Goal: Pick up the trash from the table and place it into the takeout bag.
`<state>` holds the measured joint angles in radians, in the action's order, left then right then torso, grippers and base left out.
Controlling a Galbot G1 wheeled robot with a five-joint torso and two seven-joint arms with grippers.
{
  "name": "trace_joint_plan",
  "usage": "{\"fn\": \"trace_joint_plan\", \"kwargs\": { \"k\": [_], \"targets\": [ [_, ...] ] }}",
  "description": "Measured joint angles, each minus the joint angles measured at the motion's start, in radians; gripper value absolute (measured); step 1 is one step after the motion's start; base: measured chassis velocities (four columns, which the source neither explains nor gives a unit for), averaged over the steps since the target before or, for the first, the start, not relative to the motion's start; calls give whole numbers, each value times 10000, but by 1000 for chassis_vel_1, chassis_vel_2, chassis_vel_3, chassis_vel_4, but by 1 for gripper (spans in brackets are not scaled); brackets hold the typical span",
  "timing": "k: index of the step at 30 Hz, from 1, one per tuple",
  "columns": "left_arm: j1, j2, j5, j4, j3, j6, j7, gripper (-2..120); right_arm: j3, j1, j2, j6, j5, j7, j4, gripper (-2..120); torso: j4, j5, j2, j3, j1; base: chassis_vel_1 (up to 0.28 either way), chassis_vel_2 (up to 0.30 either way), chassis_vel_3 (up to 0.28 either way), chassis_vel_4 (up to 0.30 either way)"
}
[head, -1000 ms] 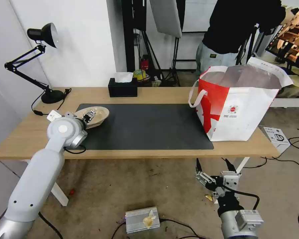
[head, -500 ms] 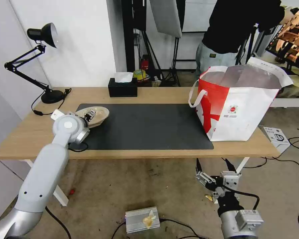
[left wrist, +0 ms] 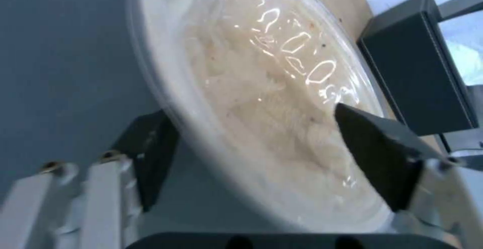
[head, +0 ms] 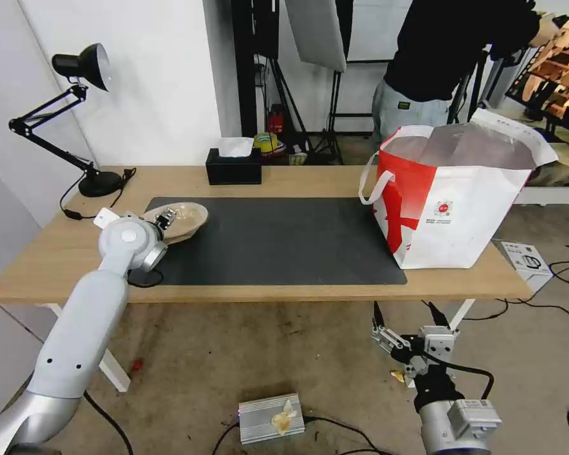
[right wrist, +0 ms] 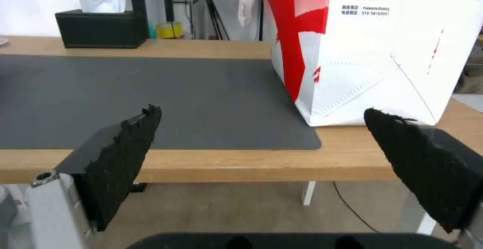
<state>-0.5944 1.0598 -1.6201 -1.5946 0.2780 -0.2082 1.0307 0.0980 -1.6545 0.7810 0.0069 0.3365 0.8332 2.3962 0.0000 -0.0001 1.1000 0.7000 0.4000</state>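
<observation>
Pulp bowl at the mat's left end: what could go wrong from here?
The left gripper straddles only the rim of the tilted pulp bowl, so the bowl might slip or flex when lifted. The takeout bag stands at the table's far right end, so a long carry could shake it loose.

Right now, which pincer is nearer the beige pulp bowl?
Left. The left pincer straddles the beige pulp bowl's rim; the right pincer hangs open in front of the table edge, near the takeout bag.

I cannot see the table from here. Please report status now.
Left tool astride the beige bowl's rim, fingers apart. Right tool open, parked in front of the table. Bag upright at the right end; mat between, the bowl on its left end.
</observation>
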Motion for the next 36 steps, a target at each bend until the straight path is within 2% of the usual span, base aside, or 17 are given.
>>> {"fn": "trace_joint_plan", "kwargs": {
  "k": [3,5,7,8,11,12,15,17,20,27,36],
  "targets": [
    [57,51,12,3,-45,33,-55,59,0,0,0,0,0,0,0,100,0,0,0,0,0,0,0,0,0],
    [63,55,19,3,-52,41,-70,56,0,0,0,0,0,0,0,100,0,0,0,0,0,0,0,0,0],
    [68,57,40,3,-55,52,-100,44,0,0,0,0,0,0,0,100,0,1,0,0,0,0,0,0,0],
    [68,57,40,3,-55,52,-100,44,0,0,0,0,0,0,0,100,0,1,0,0,0,0,0,0,0],
    [24,60,102,-58,-59,55,-61,30,-1,0,0,0,0,0,0,100,0,1,0,0,0,0,0,0,0],
    [24,60,102,-58,-59,55,-61,30,-1,0,0,0,0,0,0,100,0,1,0,0,0,0,0,0,0],
    [-56,91,185,-174,-91,55,70,15,-1,0,0,0,0,0,0,100,0,0,0,0,0,0,0,0,0],
    [-68,90,188,-204,-91,55,79,13,0,0,0,1,0,0,0,100,-1,1,0,0,0,0,0,0,0],
    [-116,14,189,-275,-81,58,90,1,-1,0,0,1,0,0,0,100,-1,1,0,-1,0,0,0,0,0],
    [-344,-164,189,-490,47,61,70,0,0,0,0,0,0,0,0,100,0,1,0,-1,0,0,0,0,0],
    [-506,-681,99,-1620,99,295,-741,0,0,0,0,0,0,0,0,100,1,0,0,0,0,0,0,0,0]
  ]
}}
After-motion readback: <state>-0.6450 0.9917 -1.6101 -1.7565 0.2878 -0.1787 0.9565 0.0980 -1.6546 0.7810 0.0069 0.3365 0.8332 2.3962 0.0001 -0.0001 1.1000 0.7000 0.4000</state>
